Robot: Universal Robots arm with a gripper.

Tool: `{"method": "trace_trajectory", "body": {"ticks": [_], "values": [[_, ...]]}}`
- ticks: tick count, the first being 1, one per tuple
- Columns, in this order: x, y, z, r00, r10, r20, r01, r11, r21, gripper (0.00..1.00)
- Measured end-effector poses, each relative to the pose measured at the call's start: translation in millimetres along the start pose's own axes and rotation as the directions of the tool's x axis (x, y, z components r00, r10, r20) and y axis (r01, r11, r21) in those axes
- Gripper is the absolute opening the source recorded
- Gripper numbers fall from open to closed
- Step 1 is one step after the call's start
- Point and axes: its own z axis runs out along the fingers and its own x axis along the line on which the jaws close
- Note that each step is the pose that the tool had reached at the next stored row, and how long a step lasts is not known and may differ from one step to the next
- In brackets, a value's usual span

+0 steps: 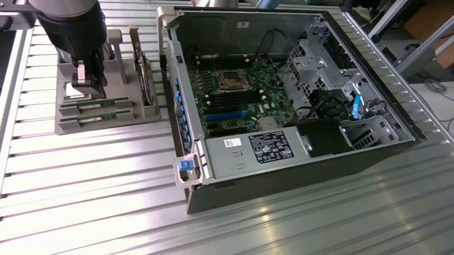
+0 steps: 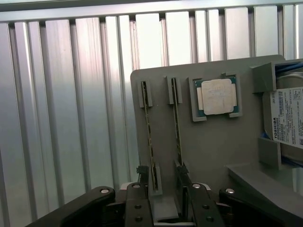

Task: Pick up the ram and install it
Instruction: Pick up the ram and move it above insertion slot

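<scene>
A ribbed aluminium counter (image 1: 106,175) carries the whole setup. On it lies an open computer case (image 1: 284,95), its green mainboard (image 1: 237,90) and silver power supply (image 1: 259,149) facing up. Past the counter, at the exterior view's right, there are metal frame bars (image 1: 418,48) and loose cables (image 1: 436,85).

At the exterior view's left, just beside the case, sits a grey holder (image 2: 213,146). In it lie a square processor chip (image 2: 218,96) in its own recess and a hard drive (image 2: 288,116) with a white label. Two ram sticks stand on edge in narrow slots: the inner ram stick (image 2: 177,123), next to the processor chip, and the outer ram stick (image 2: 149,132), nearer the holder's edge.

The dark arm (image 1: 67,21) hangs over the holder. Its jaws are partly open and hold nothing. In the wrist view the black fingers (image 2: 140,196) reach down at one end of the two sticks, one finger close by each stick. I cannot tell whether either finger touches a stick. Both sticks are seated in the holder, and the mainboard's long black memory slots (image 1: 234,95) lie well apart from them.
</scene>
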Motion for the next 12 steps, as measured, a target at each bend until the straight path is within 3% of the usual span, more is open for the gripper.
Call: {"method": "trace_trajectory", "body": {"ticks": [12], "values": [[0.1, 0.0, 6.0, 1.0000, 0.000, 0.0000, 0.000, 1.0000, 0.0001, 0.36]]}}
